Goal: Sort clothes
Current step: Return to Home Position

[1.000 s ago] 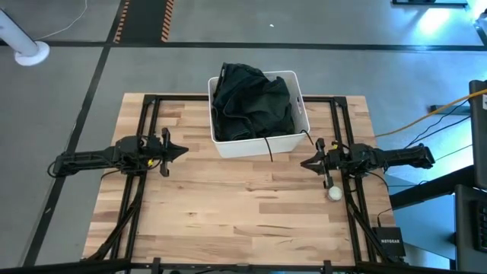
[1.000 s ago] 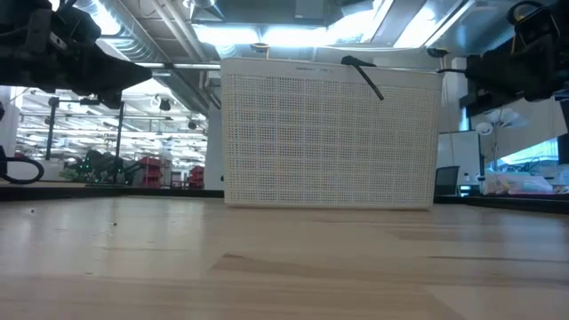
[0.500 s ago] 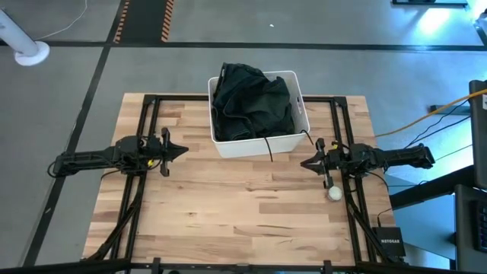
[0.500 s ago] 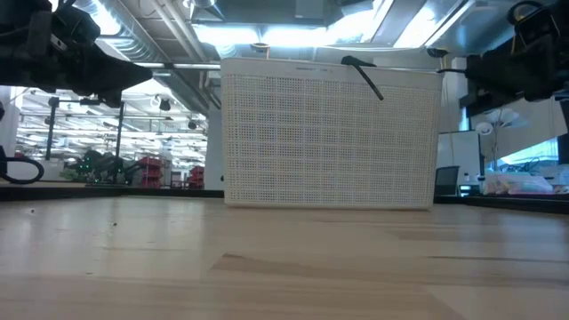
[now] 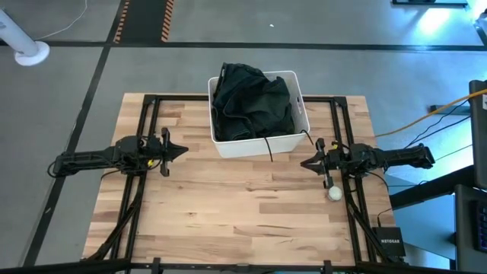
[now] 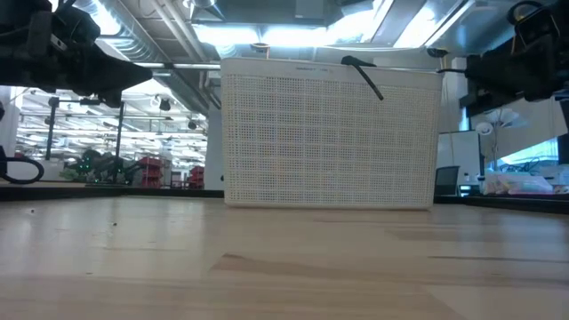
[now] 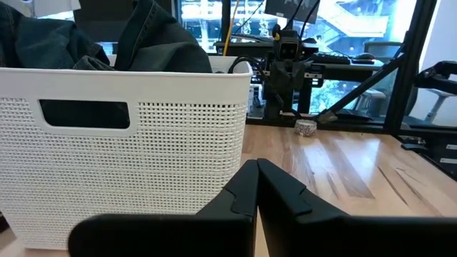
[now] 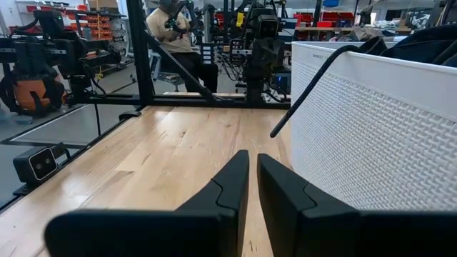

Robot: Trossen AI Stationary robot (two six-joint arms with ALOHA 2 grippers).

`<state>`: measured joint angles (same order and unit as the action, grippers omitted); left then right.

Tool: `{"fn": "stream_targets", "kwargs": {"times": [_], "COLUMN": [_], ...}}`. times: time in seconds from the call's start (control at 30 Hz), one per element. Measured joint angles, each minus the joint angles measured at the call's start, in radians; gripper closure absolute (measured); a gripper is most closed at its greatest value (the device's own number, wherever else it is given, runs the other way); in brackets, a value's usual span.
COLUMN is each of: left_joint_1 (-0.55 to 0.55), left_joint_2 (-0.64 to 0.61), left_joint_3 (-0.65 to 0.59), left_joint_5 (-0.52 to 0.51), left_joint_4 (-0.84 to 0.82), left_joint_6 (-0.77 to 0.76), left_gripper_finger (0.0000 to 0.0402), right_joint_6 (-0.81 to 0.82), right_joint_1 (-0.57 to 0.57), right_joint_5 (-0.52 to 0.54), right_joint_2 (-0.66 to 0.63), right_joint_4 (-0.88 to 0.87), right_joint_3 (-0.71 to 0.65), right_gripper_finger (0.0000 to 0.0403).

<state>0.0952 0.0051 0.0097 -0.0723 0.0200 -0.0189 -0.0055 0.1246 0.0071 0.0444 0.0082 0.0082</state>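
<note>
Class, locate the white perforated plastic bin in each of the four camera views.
High view: white perforated plastic bin at the top middle of the table.
Low view: centre, broadside.
Left wrist view: close beyond the left gripper.
Right wrist view: close beside the right gripper.
Shared landmark: black cord over its rim, clear in high, low, right wrist.

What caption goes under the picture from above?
Dark clothes heaped in the white bin; left gripper shut and right gripper slightly open, parked either side.
</note>
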Motion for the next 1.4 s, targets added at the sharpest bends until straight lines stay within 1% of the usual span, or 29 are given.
{"fn": "stream_targets", "kwargs": {"times": [0.17,0.43,1.4], "left_joint_1": [0.0,0.0,0.0], "left_joint_2": [0.0,0.0,0.0], "left_joint_3": [0.0,0.0,0.0], "left_joint_5": [0.0,0.0,0.0], "left_joint_4": [0.0,0.0,0.0], "left_joint_6": [0.0,0.0,0.0], "left_gripper_finger": [0.0395,0.04,0.0401], "right_joint_6": [0.0,0.0,0.0], "right_joint_1": [0.0,0.0,0.0], "right_joint_5": [0.0,0.0,0.0], "right_joint_2": [0.0,0.0,0.0], "right_joint_4": [0.0,0.0,0.0], "right_joint_3": [0.0,0.0,0.0], "right_gripper_finger": [0.0354,0.0354,0.0354]}}
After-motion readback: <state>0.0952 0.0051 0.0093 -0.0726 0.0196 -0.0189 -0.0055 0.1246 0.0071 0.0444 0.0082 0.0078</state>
